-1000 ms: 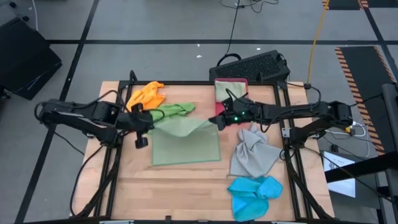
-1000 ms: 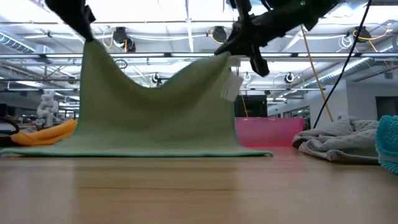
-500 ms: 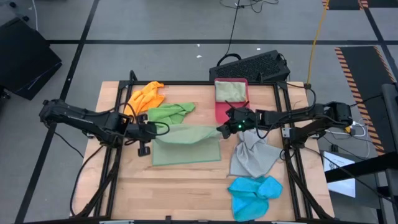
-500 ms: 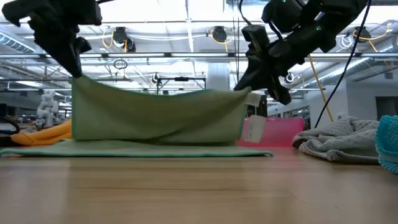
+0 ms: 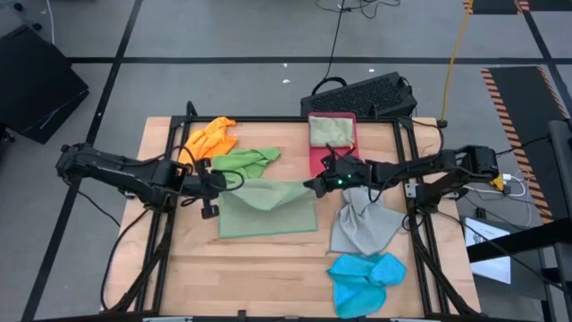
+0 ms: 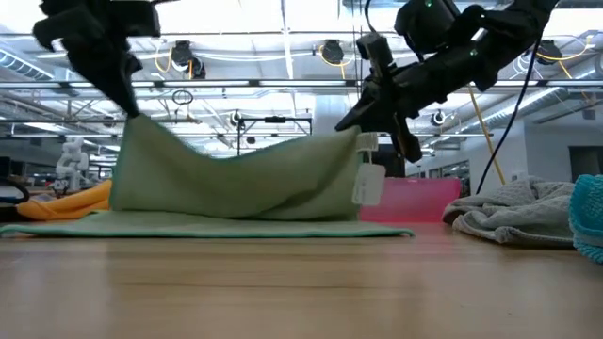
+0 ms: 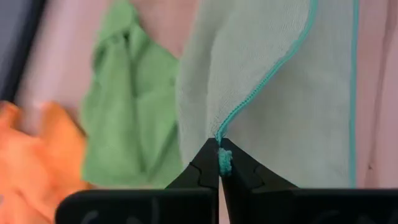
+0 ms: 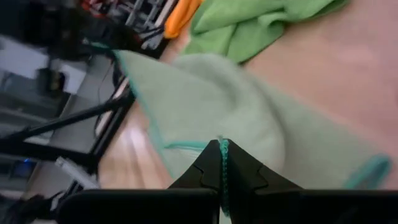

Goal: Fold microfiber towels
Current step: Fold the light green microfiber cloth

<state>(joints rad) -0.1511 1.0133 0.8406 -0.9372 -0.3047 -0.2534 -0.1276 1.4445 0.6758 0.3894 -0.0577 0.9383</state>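
- Both arms have lowered the pale sage towel; its lifted edge now sags mid-frame over the flat half.
- Left gripper and right gripper each stay pinched on a corner.
- Fold half-made, I'd judge.
- White tag dangles, writing unreadable.

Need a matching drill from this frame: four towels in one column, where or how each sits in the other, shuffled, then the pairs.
Towels:
1. sage towel
2. orange towel
3. blue towel
4. grey towel

States:
A. crumpled at the near right edge of the table
B. far edge lifted by both grippers
C. bunched at the far left corner
D. heaped just below the right gripper

Pairs: 1-B, 2-C, 3-A, 4-D
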